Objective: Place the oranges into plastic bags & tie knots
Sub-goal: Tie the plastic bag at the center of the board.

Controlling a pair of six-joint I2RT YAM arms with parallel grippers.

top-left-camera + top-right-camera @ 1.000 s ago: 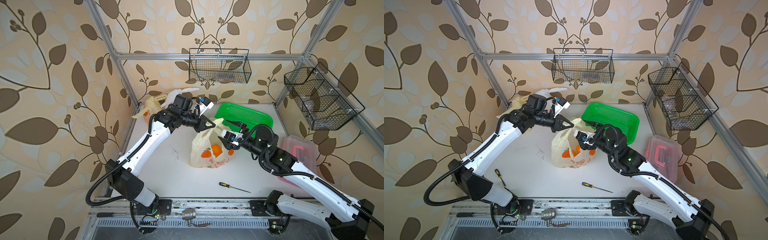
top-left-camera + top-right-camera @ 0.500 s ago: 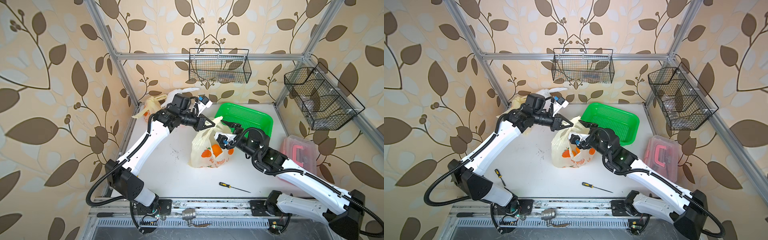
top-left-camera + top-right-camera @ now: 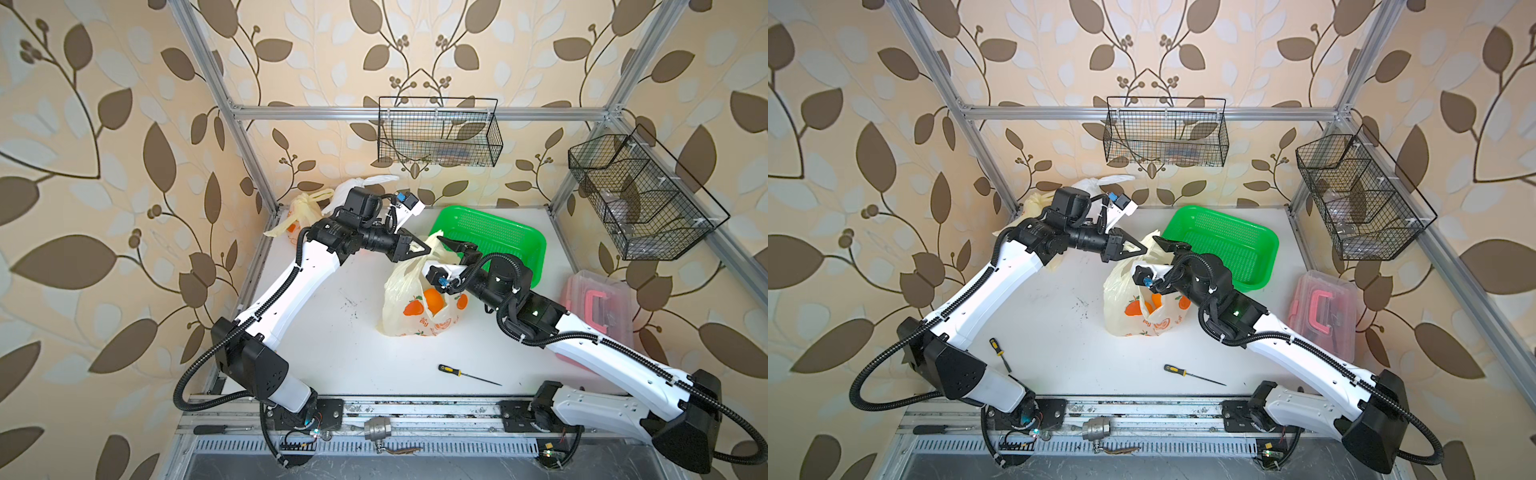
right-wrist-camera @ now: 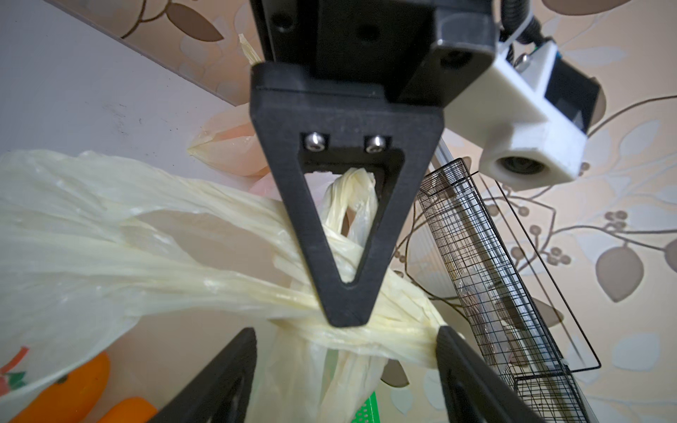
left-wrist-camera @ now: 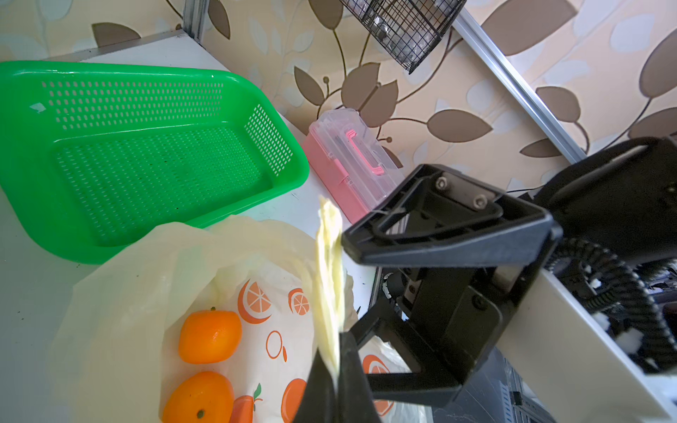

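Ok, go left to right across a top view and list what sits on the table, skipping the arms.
Tied yellow bag → white bag → printed bag → green basket → clear box with the pink handle. The screwdriver lies in front, spanning the printed bag and the basket, so it is left out.

Printed bag held at its top, mid-desk.
A pale yellow bag (image 3: 1121, 307) is stood on the desk (image 3: 1054, 332), its bunched top pinched by the closed left tool (image 3: 1142, 249). The right tool (image 3: 1153, 257) is positioned just beside it, and an orange (image 3: 1157, 300) is seen inside.
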